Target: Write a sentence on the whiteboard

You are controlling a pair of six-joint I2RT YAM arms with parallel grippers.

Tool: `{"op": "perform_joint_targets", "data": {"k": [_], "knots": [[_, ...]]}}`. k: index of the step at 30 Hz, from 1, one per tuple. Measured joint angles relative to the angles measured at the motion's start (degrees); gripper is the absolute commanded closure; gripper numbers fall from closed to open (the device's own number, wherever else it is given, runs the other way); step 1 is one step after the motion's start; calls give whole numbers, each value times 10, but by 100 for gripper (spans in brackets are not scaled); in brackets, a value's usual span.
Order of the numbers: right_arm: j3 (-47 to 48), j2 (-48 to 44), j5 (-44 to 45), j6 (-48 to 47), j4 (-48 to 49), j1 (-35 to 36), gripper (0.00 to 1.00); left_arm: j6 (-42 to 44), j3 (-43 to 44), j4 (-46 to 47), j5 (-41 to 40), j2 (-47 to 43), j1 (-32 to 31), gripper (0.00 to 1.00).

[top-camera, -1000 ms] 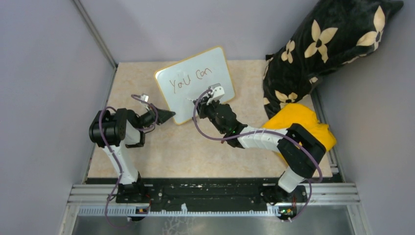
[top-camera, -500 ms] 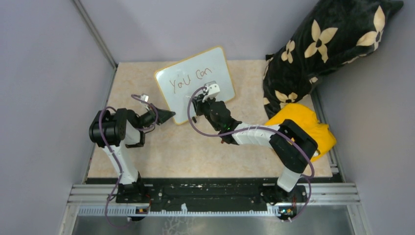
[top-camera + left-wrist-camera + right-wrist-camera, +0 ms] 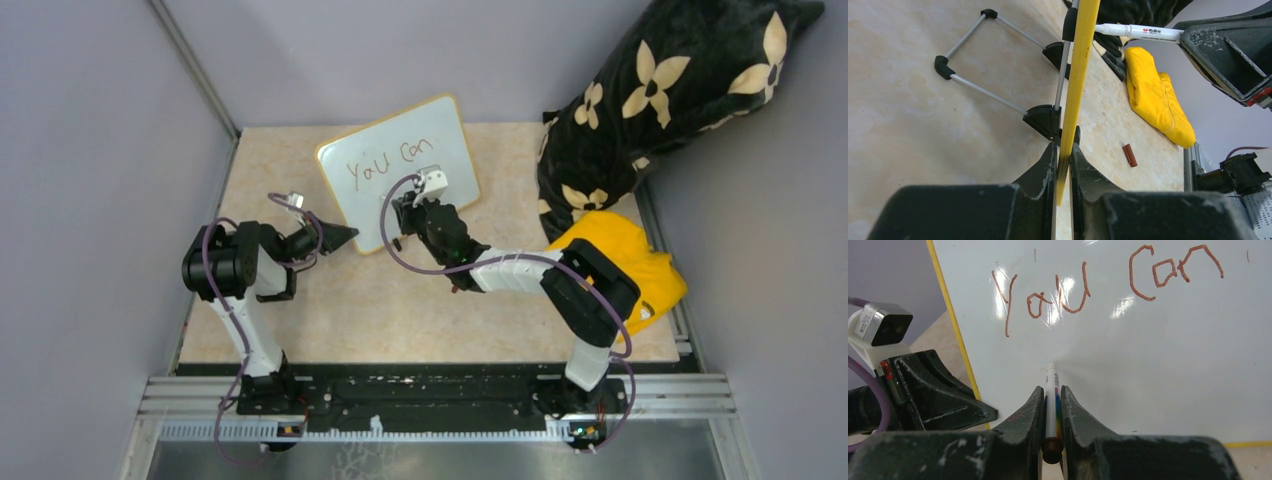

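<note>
Right claw [image 3: 1051, 391] pinches the marker [image 3: 1051, 374], tip at the board [image 3: 1158, 355] under the sentence [image 3: 1087, 285] — blank space lies rightward. Left claw [image 3: 1063, 152] clamps the board's edge.

Black flower-print cushion [image 3: 668, 90] leaned at far right. Yellow cloth [image 3: 620, 230] lay just beneath. Small brown stick [image 3: 1130, 155] on beige surface [image 3: 330, 320].

Yellow-framed whiteboard [image 3: 365, 205] stands propped upright; the sentence [image 3: 1098, 285] reads only "You Can", reddish-brown.
</note>
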Motion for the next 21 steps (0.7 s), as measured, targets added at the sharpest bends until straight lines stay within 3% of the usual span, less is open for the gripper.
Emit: {"op": "perform_joint_targets", "data": {"k": [21], "knots": [[0,7,0,11,-7,-6,100,0,0,0,0,1,0,100]]}}
